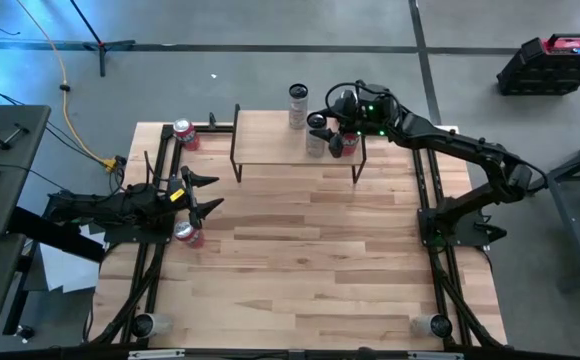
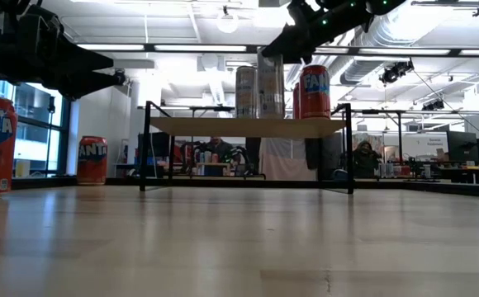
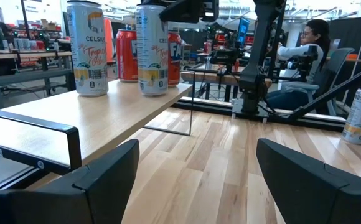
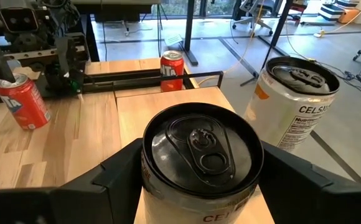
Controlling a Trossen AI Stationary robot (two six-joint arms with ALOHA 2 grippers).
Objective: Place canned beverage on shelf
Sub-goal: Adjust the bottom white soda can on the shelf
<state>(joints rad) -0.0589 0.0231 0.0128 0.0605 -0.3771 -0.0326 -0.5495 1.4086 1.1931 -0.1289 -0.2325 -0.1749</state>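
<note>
Wood tabletop point(image 1: 310, 250) carries the shelf point(image 1: 270, 148) at its far edge, plus two orange soda cans point(image 1: 186, 133) point(image 1: 187, 233) on the left side. Shelf top holds two white Celsius cans point(image 1: 297, 106) point(image 1: 317, 142) and red cans point(image 2: 315, 91).

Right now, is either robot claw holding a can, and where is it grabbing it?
The right claw straddles a tall can on the shelf, fingers beside its upper sides; a firm squeeze cannot be told. The left claw is open, holding nothing.
</note>
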